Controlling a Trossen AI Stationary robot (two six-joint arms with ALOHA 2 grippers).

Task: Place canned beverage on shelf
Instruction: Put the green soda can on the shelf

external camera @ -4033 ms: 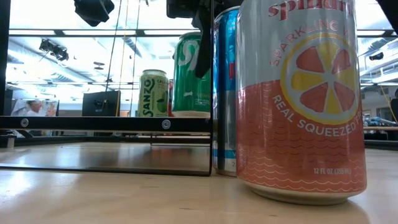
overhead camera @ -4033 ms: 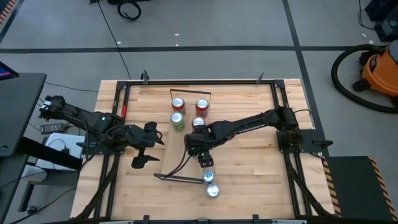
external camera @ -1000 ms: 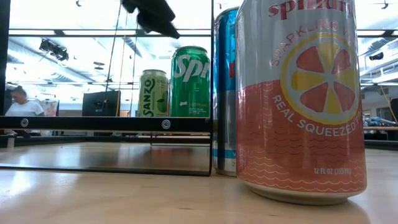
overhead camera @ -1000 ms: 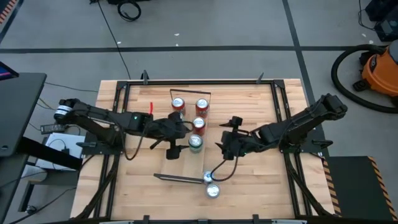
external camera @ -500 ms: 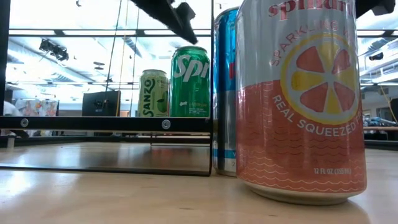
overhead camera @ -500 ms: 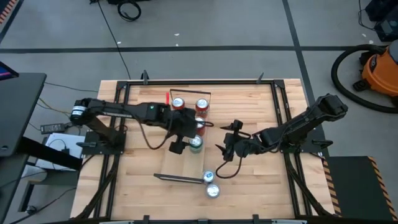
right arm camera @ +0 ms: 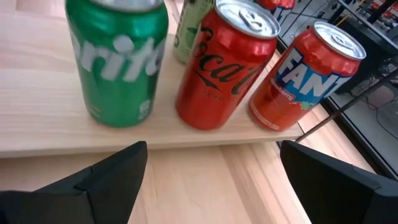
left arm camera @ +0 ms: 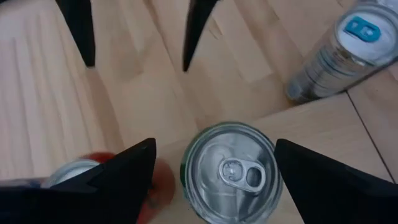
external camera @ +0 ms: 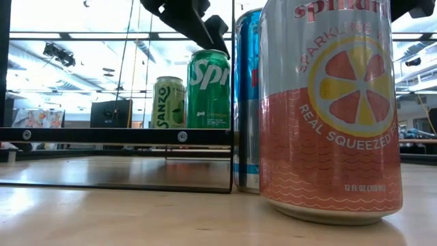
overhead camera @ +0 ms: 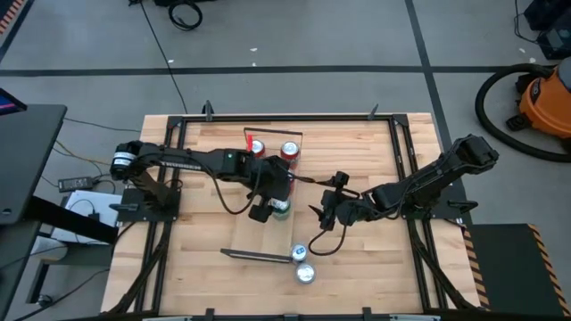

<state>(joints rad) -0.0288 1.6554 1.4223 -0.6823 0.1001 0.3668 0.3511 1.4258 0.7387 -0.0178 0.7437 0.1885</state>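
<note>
The shelf (overhead camera: 259,236) is a light-wood plank with black wire frames at both ends. A green Sprite can (overhead camera: 282,207) stands upright on its middle. A red cola can (right arm camera: 224,68), an orange Fanta can (right arm camera: 298,81) and a pale green can (external camera: 168,102) stand farther back on it. My left gripper (left arm camera: 214,180) is open. It hovers over the Sprite can's silver top (left arm camera: 230,171) with one finger on either side, touching nothing. My right gripper (overhead camera: 323,216) is open just right of the shelf, facing the cans.
A blue can (overhead camera: 299,254) and a pink-and-silver Spindrift can (overhead camera: 305,274) stand on the tabletop by the shelf's near end. In the low view they fill the foreground. A black rail frame (overhead camera: 178,120) runs along the table's edges. Bare wood lies left of the shelf.
My left gripper has swung toward the table's right edge, from left of the shelf to over the Sprite can, rolling as it went. My right gripper has drawn back toward the table's right edge, from over the shelf to just right of it. The Sprite can, held up by my right gripper before, now stands on the shelf; the other cans have stayed where they were.
</note>
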